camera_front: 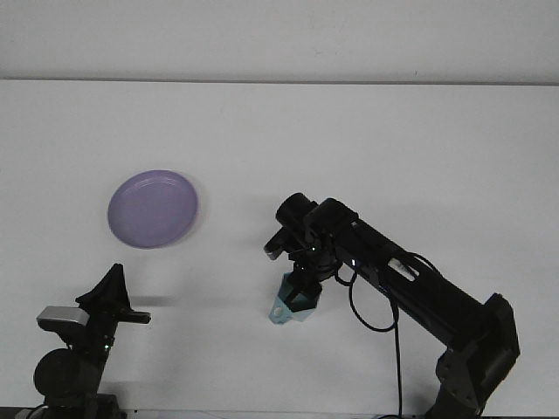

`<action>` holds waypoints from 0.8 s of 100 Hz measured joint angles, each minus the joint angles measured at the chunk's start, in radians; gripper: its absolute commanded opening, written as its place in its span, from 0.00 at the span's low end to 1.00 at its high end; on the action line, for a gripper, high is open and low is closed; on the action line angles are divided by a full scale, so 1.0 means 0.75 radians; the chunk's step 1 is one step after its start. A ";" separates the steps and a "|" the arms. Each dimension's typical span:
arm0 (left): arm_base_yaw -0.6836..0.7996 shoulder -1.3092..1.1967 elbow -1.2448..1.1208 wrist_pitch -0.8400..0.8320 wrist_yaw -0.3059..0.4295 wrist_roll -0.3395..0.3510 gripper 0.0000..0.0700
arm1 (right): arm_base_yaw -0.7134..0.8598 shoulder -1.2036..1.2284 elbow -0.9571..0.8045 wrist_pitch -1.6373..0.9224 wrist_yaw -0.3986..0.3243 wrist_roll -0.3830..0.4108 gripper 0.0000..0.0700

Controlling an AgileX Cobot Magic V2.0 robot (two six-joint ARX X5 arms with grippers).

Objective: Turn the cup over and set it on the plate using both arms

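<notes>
Right end effector (300, 286) clamped on teal cup (289, 305), tilted just below it on the surface, purple plate (153, 208) well apart to its left: risk of slipping mid-flip from an edge-only grip.

1. The plate (153, 209) looks like smooth lilac plastic with a soft sheen.
2. The cup (292, 305) looks like teal plastic.
3. The table (419, 157) is matt white.
4. The arms' casings look matt black.
</notes>
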 measured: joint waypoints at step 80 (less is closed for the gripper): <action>-0.001 0.285 0.311 -0.112 0.225 -0.225 0.02 | -0.282 -0.623 0.216 0.202 0.005 0.028 0.44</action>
